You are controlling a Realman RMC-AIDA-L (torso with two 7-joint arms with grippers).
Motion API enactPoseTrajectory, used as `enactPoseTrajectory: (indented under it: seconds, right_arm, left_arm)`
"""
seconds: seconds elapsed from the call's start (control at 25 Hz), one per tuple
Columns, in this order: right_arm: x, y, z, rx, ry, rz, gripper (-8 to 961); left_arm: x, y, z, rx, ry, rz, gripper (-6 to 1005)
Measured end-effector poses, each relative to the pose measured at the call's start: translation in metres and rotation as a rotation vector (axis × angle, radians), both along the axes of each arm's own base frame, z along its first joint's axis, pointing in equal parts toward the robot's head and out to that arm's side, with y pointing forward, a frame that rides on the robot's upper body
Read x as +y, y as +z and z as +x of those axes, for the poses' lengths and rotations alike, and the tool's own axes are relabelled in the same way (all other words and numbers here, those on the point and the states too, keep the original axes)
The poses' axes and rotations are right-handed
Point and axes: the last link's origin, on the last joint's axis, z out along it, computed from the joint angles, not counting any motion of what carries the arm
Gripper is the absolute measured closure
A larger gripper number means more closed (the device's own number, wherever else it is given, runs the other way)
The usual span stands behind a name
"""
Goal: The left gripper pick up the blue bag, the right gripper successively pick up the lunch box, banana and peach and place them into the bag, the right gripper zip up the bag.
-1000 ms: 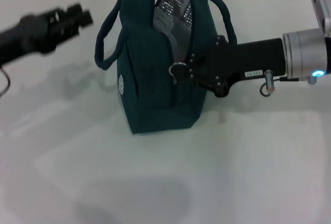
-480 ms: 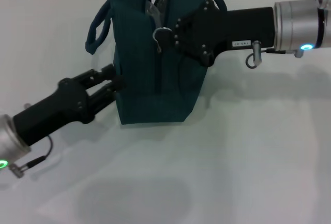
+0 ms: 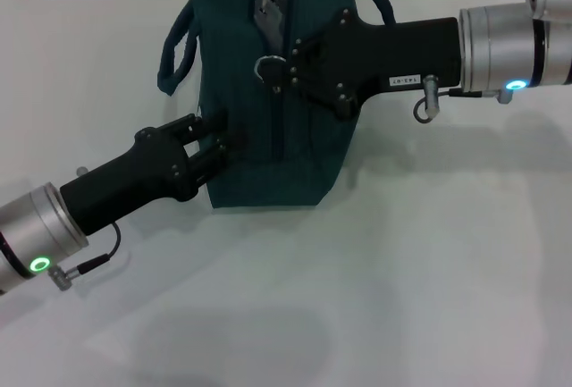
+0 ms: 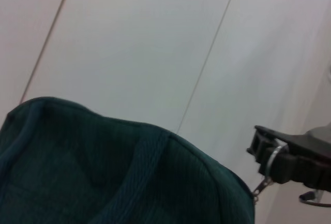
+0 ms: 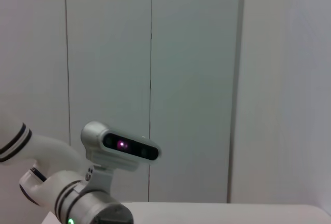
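1. I see a plain white worktop (image 3: 429,262) filling most of the head view.
2. Soft grey shadows lie across its near part.
3. Behind it, I see a pale panelled wall (image 5: 196,79) with thin vertical seams.

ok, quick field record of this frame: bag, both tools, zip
bag: upright on the table, handles hanging at the sides
zip: top still partly open, ring pull at the right tool
right tool: at the bag's upper side, on the pull; grip unclear
left tool: against the bag's lower left side; grip unclear
lunch box, banana, peach: not in view
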Motion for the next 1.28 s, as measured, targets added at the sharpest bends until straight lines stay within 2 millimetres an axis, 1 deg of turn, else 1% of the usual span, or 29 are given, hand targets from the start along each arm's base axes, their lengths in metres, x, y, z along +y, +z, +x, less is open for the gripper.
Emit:
enactPoseTrajectory:
  seconds: [0.4,0.64,0.72,0.96,1.28]
  right_arm:
    - [0.000,0.000,-0.001,0.003,0.005,-0.001,928]
    - [-0.001,0.000,0.001,0.004,-0.001,0.000,927]
    - [0.000,0.000,0.001,0.006,-0.005,0.006,926]
    - [0.005,0.004,-0.001,0.042,-0.021,0.039,925]
    - [0.015,0.007,0.000,0.066,-0.081,0.100,924]
  left_arm:
    - [0.004,-0.002,-0.003,0.019,0.025,0.016,597]
    - [0.005,-0.004,-0.002,0.016,0.030,0.041,669]
    - [0.006,-0.006,-0.002,0.020,0.035,0.043,869]
    - [0.005,-0.011,-0.003,0.041,0.030,0.052,923]
    - [0.001,-0.018,0.001,0.061,-0.010,0.056,944]
